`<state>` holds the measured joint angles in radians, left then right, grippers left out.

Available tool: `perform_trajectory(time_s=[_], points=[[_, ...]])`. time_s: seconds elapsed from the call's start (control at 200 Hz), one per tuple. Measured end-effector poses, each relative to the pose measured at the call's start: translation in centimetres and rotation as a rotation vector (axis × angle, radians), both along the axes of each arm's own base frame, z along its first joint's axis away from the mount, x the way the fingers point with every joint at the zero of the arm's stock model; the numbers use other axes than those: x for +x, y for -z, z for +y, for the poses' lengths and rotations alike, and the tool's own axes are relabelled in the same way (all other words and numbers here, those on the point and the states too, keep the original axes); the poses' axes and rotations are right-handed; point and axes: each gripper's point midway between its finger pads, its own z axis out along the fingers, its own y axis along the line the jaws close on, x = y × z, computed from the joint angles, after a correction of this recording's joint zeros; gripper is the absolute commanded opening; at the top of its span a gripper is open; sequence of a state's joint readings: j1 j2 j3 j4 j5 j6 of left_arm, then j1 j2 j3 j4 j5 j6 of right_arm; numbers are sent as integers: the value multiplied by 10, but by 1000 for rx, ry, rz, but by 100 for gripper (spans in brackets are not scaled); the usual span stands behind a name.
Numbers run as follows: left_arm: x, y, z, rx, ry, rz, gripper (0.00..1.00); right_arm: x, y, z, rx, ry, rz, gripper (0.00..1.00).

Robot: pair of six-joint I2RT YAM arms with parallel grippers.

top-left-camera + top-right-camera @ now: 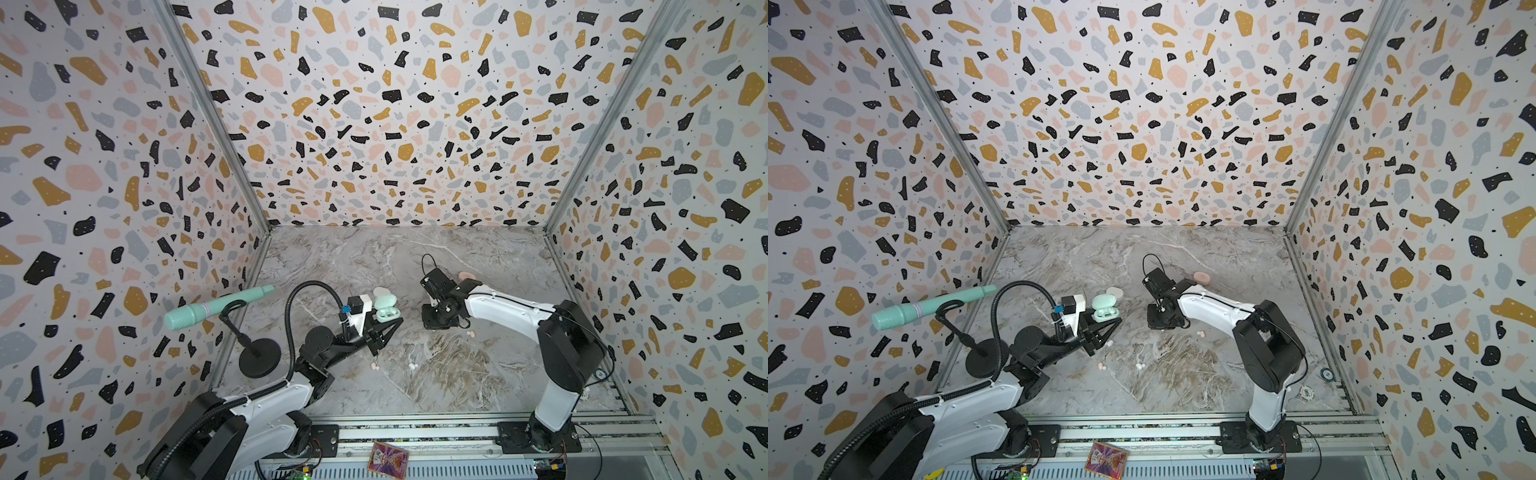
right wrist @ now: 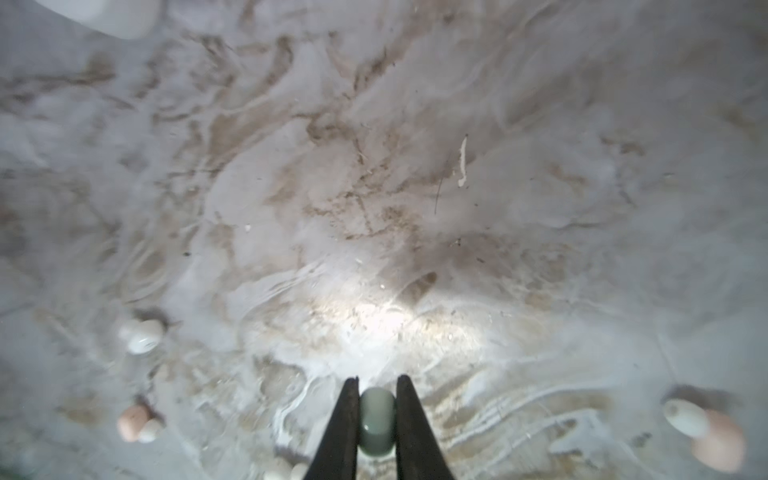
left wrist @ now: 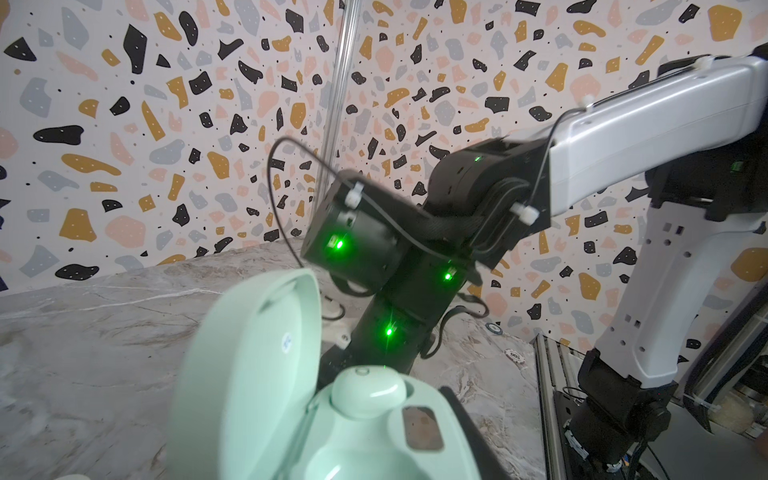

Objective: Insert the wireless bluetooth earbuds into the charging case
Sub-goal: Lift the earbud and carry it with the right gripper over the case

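Over the marble table, your right gripper pinches a tiny mint earbud, your left gripper holds the open mint case, and a bump on its rim could pop that earbud loose.

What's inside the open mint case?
One mint bud sits in a well of the case. The well next to it looks empty, but the left wrist view cuts off its lower part, and the top views are too small to confirm.
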<state>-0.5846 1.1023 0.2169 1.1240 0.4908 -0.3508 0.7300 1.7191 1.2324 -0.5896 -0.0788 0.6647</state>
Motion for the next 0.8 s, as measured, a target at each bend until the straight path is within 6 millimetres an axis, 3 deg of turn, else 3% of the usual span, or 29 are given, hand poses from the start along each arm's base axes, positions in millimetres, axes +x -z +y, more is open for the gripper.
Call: perform_trajectory(time_s=[0.19,0.531,0.666,0.796], points=[[7,0,-11,14,20,0,21,-5,-75,3,178,-7,-109,16],[19,-15,-35,21,75,-54,21,-24,-184,9,426,-44,-237,16],[20,-19,-41,22,94,-69,21,-30,-220,14,517,-71,-282,16],[19,-18,-44,24,108,-74,21,-33,-238,21,592,-94,-303,16]])
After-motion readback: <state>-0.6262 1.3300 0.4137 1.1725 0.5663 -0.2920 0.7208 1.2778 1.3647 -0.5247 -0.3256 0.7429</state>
